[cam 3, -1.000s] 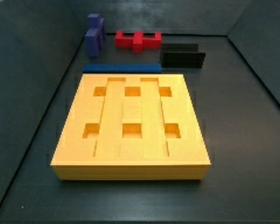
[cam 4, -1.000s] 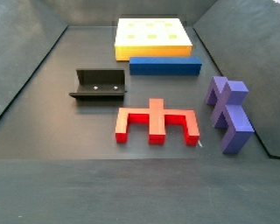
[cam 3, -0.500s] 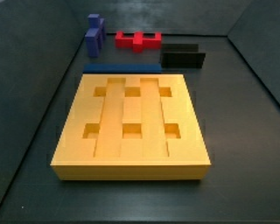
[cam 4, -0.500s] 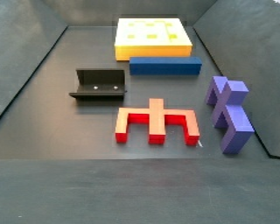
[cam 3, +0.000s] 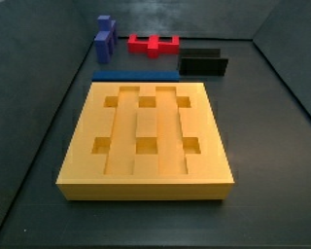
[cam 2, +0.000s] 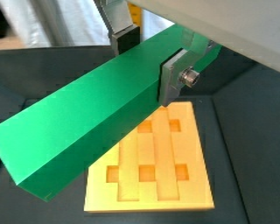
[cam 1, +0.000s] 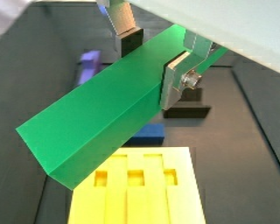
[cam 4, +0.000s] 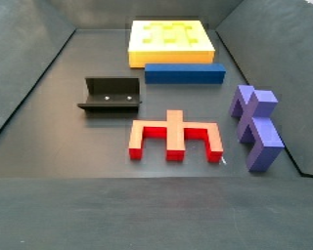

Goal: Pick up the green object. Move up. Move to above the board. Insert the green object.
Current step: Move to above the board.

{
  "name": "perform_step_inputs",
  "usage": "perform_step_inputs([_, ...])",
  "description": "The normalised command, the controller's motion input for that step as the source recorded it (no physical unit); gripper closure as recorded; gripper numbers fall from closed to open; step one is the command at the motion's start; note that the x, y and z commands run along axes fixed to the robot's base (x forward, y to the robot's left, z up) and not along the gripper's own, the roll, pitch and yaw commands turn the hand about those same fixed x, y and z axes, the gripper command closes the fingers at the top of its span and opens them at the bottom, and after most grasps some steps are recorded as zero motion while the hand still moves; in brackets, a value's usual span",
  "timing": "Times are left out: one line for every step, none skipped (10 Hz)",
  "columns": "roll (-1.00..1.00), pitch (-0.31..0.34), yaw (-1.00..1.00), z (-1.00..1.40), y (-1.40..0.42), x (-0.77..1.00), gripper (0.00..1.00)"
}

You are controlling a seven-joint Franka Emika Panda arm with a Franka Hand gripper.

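Green object point(cam 1: 101, 109), one bar, sat clamped between the gripper's point(cam 1: 154, 57) two fingers point(cam 1: 178, 77) above the board point(cam 2: 154, 166). Board showed six square holes; one blue bar point(cam 4: 184, 73) lay just beside it.

Blue bar point(cam 4: 186, 74), blk fixture point(cam 4: 110, 96), red point(cam 4: 176, 136) + purple pcs point(cam 4: 257, 127).
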Motion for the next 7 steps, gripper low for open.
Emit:
perform_step_inputs([0.0,0.116,1.0,0.04,-0.17,0.07,1.0])
perform_step_inputs([0.0,0.122,1.0,0.04,-0.12,0.06,1.0])
perform_step_inputs([0.0,0.139,1.0,0.03,-0.07,0.07,1.0])
perform_step_inputs([0.01,0.153,1.0,0.02,-0.06,0.07,1.0])
perform_step_inputs([0.01,0.181,1.0,0.02,-0.05,0.07,1.0])
perform_step_inputs([0.02,0.205,1.0,0.02,-0.04,0.07,1.0])
perform_step_inputs([0.02,0.254,1.0,0.04,-0.04,0.06,1.0])
